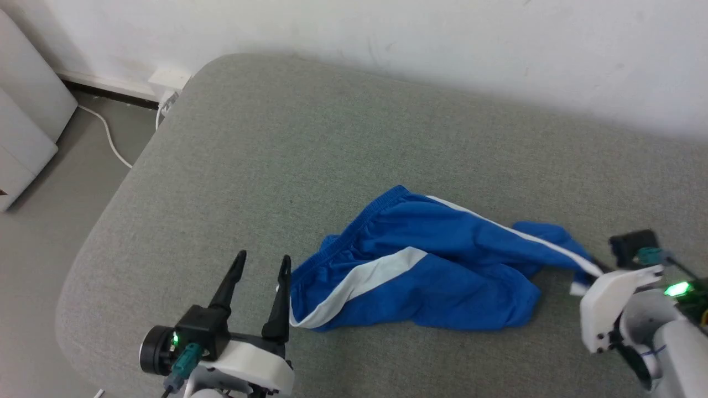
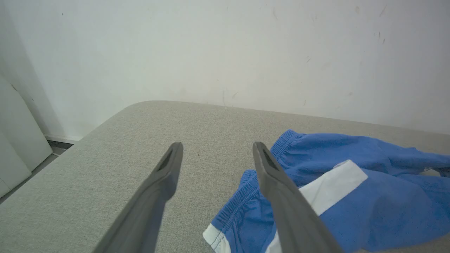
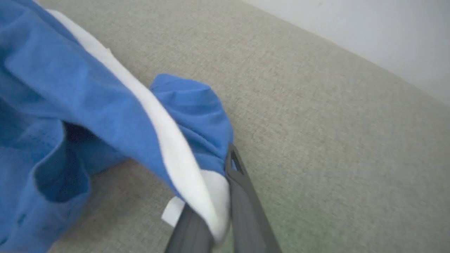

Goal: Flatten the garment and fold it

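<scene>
The right gripper (image 3: pixel 230 168) is clamped on a white-trimmed leg corner of the shorts (image 1: pixel 431 265), toward the cushion's (image 1: pixel 332 138) right end. The left gripper (image 1: pixel 263 260) stands wide near the cushion's front edge, just beside the waistband. The shorts lie crumpled, lengthwise along the cushion, waistband left. A white cable (image 1: pixel 108 135) lies beyond the cushion's left corner.

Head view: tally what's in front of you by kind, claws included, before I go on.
Garment: 1, blue with white stripes
Claws: 2, left claw open, right claw shut on the garment's white-trimmed edge
Grey cushion: 1
Total: 4
</scene>
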### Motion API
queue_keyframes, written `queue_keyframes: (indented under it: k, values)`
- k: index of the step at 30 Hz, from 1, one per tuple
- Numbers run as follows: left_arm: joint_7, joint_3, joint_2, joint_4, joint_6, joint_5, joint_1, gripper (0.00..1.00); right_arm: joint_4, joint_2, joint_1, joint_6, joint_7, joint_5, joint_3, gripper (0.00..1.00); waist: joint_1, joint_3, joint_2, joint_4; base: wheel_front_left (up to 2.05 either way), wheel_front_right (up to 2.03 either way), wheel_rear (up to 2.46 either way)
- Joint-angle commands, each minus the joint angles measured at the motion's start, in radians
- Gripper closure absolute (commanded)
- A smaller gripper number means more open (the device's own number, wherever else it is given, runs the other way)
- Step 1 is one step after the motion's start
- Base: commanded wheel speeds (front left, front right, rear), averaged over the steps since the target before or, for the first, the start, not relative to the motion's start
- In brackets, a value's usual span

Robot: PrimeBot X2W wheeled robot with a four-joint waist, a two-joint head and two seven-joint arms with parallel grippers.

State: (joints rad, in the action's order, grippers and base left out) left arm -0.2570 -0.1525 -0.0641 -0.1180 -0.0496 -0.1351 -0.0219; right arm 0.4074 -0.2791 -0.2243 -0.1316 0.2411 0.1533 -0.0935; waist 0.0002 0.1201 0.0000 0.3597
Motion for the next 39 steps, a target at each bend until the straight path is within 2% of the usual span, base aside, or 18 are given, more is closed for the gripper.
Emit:
queue_keyframes:
  k: [1,10,15,16,17,18,23,28,33,39]
  values:
    - [-0.005,0.002,0.005,-0.006,-0.006,0.01,0.0,0.0,-0.005,-0.009,-0.017,0.001,-0.01,-0.006,0.013,1.0,-0.0002,-0.003,0.0,-0.002,0.0,0.0,0.0]
    - [-0.005,-0.017,0.012,-0.019,-0.015,0.015,-0.007,0.0,-0.113,-0.136,-0.043,0.001,0.006,-0.036,0.151,1.0,-0.0002,-0.027,0.0,0.003,0.0,0.0,0.0]
    - [-0.005,-0.028,0.013,-0.018,-0.019,0.014,-0.018,0.0,-0.079,-0.184,-0.112,0.001,0.0,-0.061,0.204,1.0,-0.0002,0.002,0.0,0.004,0.0,0.0,0.0]
    - [-0.005,-0.028,0.013,-0.018,-0.019,0.013,-0.022,0.0,-0.056,-0.183,-0.129,0.001,-0.007,-0.062,0.206,0.86,-0.0002,0.008,0.0,0.002,0.0,0.0,0.0]
    - [-0.005,-0.028,0.013,-0.017,-0.018,0.012,-0.024,0.0,-0.027,-0.184,-0.143,0.001,-0.007,-0.067,0.199,0.25,-0.0002,0.014,0.0,0.0,0.0,0.0,0.0]
    - [-0.005,-0.03,0.013,-0.017,-0.018,0.009,-0.027,0.0,0.003,-0.183,-0.155,0.001,-0.006,-0.074,0.185,0.0,-0.0002,0.02,0.0,-0.003,0.0,0.0,0.0]
    - [-0.005,-0.048,0.014,-0.023,-0.014,-0.005,-0.041,0.0,0.128,-0.163,-0.197,0.001,0.0,-0.076,0.115,0.0,-0.0002,0.031,0.0,-0.025,0.0,0.0,0.0]
    - [-0.005,-0.051,0.014,-0.031,-0.01,-0.008,-0.047,0.0,0.152,-0.151,-0.218,0.001,-0.014,-0.034,0.072,0.0,-0.0002,0.012,0.0,-0.07,0.0,0.0,0.0]
    - [-0.005,-0.043,0.014,-0.037,-0.015,-0.002,-0.042,0.0,0.09,-0.15,-0.209,0.001,-0.052,0.002,0.051,0.0,-0.0002,-0.022,0.0,-0.129,0.0,0.0,0.0]
    - [-0.005,-0.034,0.014,-0.033,-0.016,-0.023,-0.033,0.0,-0.063,-0.115,-0.135,0.001,-0.111,0.064,0.05,0.0,-0.0002,-0.059,0.0,-0.203,0.0,0.0,0.0]
